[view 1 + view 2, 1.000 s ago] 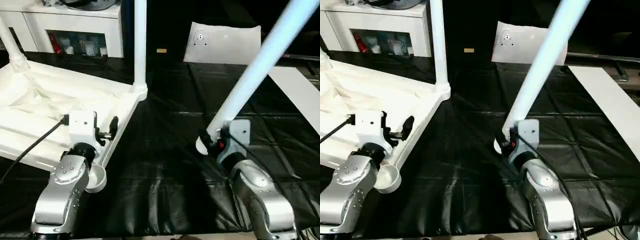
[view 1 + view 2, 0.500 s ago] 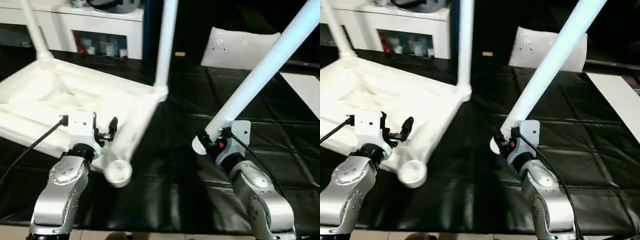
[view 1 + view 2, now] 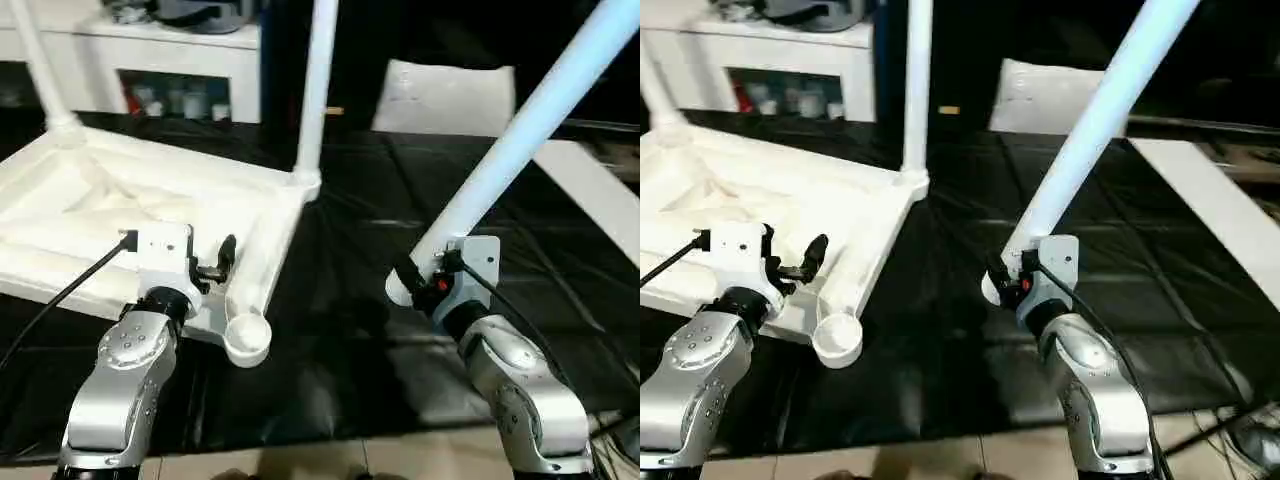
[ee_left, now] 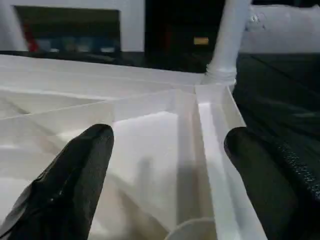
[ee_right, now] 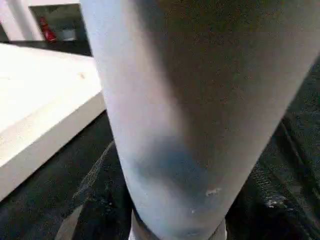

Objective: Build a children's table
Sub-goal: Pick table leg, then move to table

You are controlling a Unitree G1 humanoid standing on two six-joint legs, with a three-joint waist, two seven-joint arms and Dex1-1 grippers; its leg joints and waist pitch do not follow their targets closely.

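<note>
**A:** The children's table is lying belly-up, and the right gripper [image 3: 420, 283] is clamping a loose leg [image 3: 520, 135] near its thick end, the tube rising up and away from the jaws on a slant over the black mat [image 3: 340, 360].

**B:** And the left gripper [image 3: 222, 262]?

**A:** It is standing wide, both black fingers [image 4: 75, 175] spread with nothing between them, hovering just over the near rim of the tabletop [image 3: 120, 205]. Right beside those fingers the empty corner socket [image 3: 247, 340] is gaping at the near corner.

**B:** So which step are we watching?

**A:** Two legs are already standing: one [image 3: 318, 90] at the far corner beyond the left gripper, another [image 3: 35, 70] at the far corner further out to its side. I'm judging this as the third leg going in.

**B:** What is the next move asking for?

**A:** The right arm is needing to carry that leg across to the open socket, tip it upright and line its thick end over the cup before pressing down. The left gripper is looking placed to steady the rim while that happens.

**B:** Any writing to read?

**A:** None. The white sheet [image 3: 445, 98] far beyond the right gripper is showing faint marks, too small to make out, and the cabinet [image 3: 150, 65] behind the table is holding blurred items with no legible labels.
</note>
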